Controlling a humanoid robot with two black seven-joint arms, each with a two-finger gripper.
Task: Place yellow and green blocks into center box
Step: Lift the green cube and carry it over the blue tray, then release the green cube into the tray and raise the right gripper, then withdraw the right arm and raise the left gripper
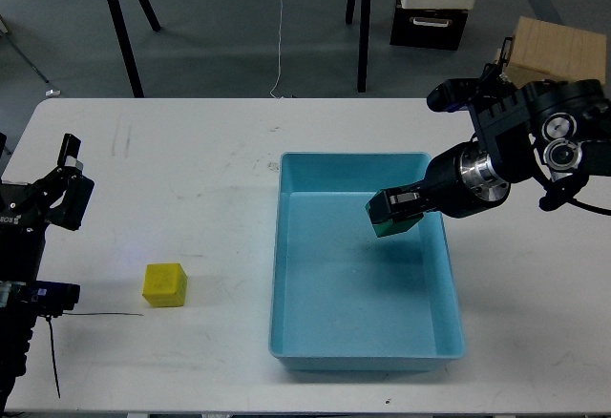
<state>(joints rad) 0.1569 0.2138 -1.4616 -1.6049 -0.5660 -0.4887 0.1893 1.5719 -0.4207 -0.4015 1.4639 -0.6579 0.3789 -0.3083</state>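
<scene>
I hold right gripper clamped on green block, directly above center box. Yellow block on worktop, nearer left gripper; jaw state indeterminate.

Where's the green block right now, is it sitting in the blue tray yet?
Not yet. The green block is gripped in the right claw over the blue tray, above its floor by the look of the shadow beneath it.

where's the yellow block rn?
In the head view, the yellow block sits on the white table, left of the blue tray and just right of the left gripper, untouched.
</scene>
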